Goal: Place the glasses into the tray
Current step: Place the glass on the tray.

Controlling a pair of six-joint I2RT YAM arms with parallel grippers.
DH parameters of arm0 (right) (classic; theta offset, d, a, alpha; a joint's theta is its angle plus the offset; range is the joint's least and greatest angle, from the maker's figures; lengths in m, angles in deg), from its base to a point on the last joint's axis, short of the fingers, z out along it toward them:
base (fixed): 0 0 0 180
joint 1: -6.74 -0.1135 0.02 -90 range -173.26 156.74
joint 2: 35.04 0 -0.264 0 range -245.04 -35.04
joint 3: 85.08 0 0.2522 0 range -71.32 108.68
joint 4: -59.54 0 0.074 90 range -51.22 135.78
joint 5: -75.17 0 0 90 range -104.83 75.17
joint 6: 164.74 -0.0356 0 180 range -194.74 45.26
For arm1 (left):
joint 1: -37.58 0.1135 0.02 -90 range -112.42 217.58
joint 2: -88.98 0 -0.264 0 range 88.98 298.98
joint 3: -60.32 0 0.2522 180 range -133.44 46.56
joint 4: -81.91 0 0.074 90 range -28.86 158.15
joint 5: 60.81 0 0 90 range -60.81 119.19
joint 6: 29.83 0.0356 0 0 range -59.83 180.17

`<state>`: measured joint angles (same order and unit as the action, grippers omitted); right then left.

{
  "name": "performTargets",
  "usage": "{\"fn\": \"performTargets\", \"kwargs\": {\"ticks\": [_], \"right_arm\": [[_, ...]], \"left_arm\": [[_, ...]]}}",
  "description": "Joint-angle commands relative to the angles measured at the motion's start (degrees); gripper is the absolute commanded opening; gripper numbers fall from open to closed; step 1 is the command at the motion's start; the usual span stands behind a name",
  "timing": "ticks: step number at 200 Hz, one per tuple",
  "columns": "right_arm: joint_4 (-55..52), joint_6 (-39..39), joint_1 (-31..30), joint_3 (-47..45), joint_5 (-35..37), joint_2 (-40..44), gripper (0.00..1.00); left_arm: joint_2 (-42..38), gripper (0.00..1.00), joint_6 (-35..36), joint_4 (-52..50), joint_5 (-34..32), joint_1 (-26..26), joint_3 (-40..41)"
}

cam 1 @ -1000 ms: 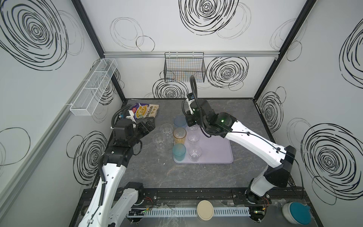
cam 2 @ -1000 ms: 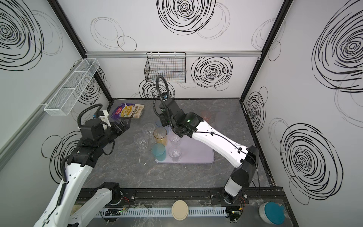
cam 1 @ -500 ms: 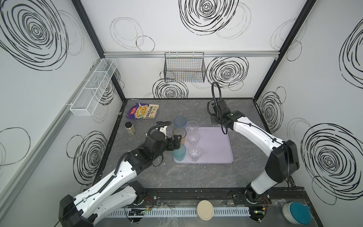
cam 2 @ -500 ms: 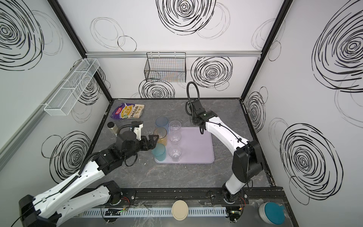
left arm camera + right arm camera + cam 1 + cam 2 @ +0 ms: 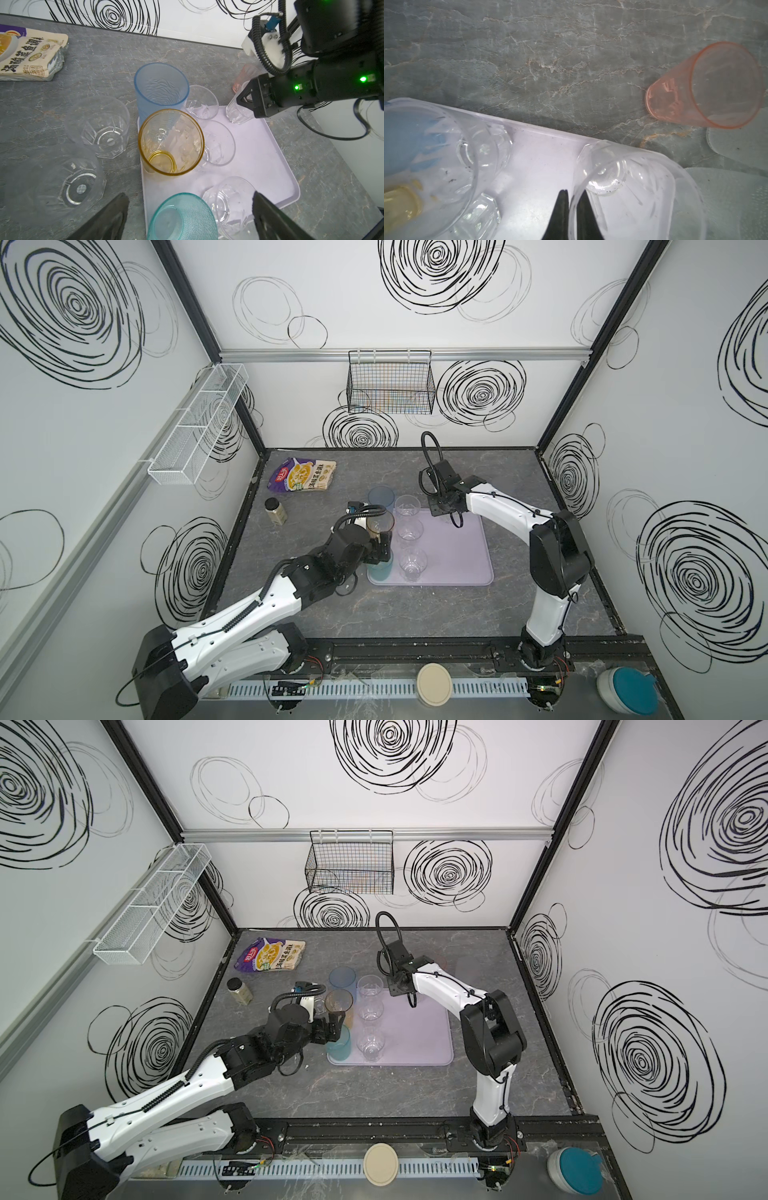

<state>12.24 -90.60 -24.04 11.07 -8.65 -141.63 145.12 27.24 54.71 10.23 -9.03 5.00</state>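
The right tool [image 5: 572, 199] is clenched on the rim of a short clear glass [image 5: 633, 187] standing in the tray's [image 5: 457, 556] far corner. The left tool [image 5: 188, 199] hangs released, jaws wide, over the teal glass [image 5: 182, 218] at the tray's near-left corner. The amber glass [image 5: 170, 141] and other clear glasses [image 5: 409, 529] stand in the tray. The blue glass [image 5: 161, 87], pink glass [image 5: 708, 87] and two frosted glasses [image 5: 99, 124] stand on the surface [image 5: 415, 614] just outside the tray.

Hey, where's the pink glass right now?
In the right wrist view the pink glass stands on the right half of the grey table, off the tray, just past its far edge; the left wrist view shows it behind the right gripper.
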Motion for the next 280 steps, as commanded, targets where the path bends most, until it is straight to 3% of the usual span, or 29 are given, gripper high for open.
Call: {"fn": "performTargets", "kwargs": {"ticks": [1,170,280], "right_arm": [[0.2,-0.4,-1.2,2.2,-0.2,-1.0,0.05],[-5.7,-1.1,-5.1,6.6,-0.7,-2.6,0.06],[-4.5,0.1,-2.6,5.2,-2.1,-4.1,0.11]], "left_arm": [[-0.3,0.96,1.3,2.6,-2.0,0.4,1.2],[-0.8,0.96,1.9,3.8,-1.4,2.3,2.6],[-1.1,0.96,2.3,4.1,-0.5,3.0,2.8]]}}
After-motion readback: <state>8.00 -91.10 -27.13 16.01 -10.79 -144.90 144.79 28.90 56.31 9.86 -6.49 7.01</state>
